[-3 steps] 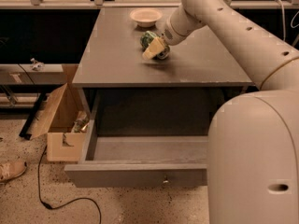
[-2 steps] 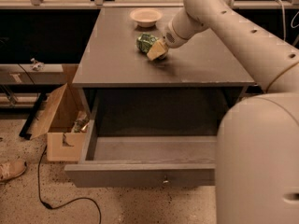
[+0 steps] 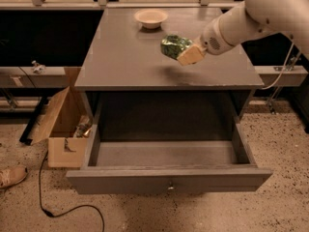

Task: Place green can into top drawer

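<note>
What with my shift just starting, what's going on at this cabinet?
The robot's gripper holds the green can above the cabinet top. The top drawer stands pulled open below, and the can is not yet in it. A pale bowl sits at the back of the top.

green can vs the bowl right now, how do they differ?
Support: the tool holds the green can above the cabinet top's middle; the bowl rests on it near the back edge. Look: the can is mottled green, the bowl plain pale. Shape: the can is crumpled, the bowl evenly round. Both are over the cabinet top, neither in the top drawer.
</note>
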`<state>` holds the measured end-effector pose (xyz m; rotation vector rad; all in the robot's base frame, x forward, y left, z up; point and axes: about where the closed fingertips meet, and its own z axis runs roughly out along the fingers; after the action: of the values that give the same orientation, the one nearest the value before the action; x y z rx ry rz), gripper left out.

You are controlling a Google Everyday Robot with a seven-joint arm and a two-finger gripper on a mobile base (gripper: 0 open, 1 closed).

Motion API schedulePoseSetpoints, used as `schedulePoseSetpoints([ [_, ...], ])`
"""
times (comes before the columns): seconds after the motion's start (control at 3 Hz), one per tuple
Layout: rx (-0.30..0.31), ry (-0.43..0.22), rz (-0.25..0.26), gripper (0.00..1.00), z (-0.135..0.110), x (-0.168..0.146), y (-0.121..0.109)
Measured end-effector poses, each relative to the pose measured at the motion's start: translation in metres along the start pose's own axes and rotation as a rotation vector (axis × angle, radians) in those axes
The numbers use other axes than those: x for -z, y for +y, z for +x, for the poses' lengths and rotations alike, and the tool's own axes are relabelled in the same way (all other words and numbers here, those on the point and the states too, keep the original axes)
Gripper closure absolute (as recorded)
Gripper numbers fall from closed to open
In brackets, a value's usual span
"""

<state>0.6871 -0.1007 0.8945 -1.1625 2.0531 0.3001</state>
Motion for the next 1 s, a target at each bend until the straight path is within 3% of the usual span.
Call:
schedulePoseSetpoints([
  [0.33,0.001,0.000,-0.003,1.00,-0.001,-0.001,0.001],
  [0.67,0.048,0.009,-0.025,1.00,-0.001,0.001,0.017],
  [1.0,0.123,-0.010,-0.019,1.00,0.012,0.030,0.058],
])
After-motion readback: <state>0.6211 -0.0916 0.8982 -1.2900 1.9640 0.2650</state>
